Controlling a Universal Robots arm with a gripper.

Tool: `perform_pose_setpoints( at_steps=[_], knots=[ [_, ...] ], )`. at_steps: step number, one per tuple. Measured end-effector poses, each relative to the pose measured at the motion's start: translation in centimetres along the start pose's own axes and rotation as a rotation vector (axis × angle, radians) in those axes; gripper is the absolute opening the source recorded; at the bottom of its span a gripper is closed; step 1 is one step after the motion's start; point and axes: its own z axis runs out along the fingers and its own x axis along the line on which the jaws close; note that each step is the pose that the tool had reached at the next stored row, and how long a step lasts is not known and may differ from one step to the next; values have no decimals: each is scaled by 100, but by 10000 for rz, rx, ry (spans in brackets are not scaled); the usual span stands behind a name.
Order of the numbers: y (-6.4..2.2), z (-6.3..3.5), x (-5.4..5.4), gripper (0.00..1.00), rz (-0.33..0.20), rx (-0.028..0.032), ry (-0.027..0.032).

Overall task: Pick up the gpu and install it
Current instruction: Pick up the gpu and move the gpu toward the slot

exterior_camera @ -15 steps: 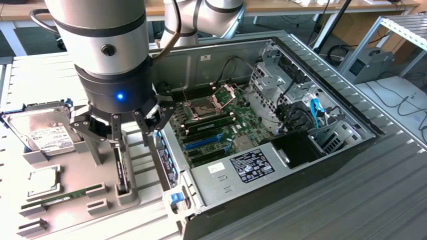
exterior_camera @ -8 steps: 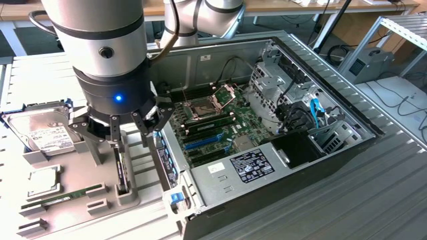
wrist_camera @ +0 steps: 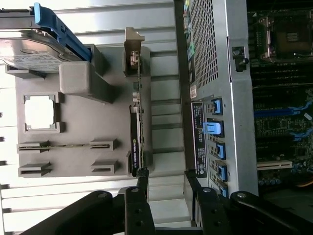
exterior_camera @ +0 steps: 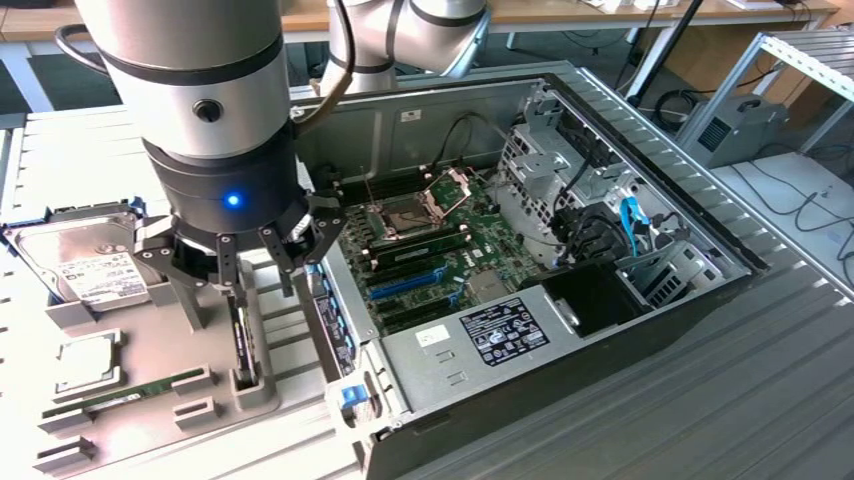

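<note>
The gpu [exterior_camera: 240, 335] stands on its edge in a slot of the grey holder [exterior_camera: 154, 335], beside the open computer case [exterior_camera: 561, 330]. From the wrist view the gpu [wrist_camera: 136, 132] appears edge-on as a thin black strip, with its pale bracket [wrist_camera: 133, 48] at the far end. My gripper [exterior_camera: 258, 268] hangs just above the card, open and holding nothing. In the wrist view the gripper [wrist_camera: 167, 180] has one fingertip [wrist_camera: 143, 177] over the card's near end, while the other is offset towards the case.
On the holder [wrist_camera: 78, 161] lie a silver hard drive [exterior_camera: 91, 265] in a blue frame, a square processor [exterior_camera: 87, 360] and a green memory stick [exterior_camera: 134, 387]. Inside the case is the motherboard [exterior_camera: 427, 245] with blue slots [exterior_camera: 407, 283]. The case wall stands close to the gripper.
</note>
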Motion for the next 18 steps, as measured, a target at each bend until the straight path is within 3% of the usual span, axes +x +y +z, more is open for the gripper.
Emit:
perform_pose_setpoints(
  at_steps=[18],
  knots=[
    [-3, 55, 19, 42, 0, 0, 0]
  ],
)
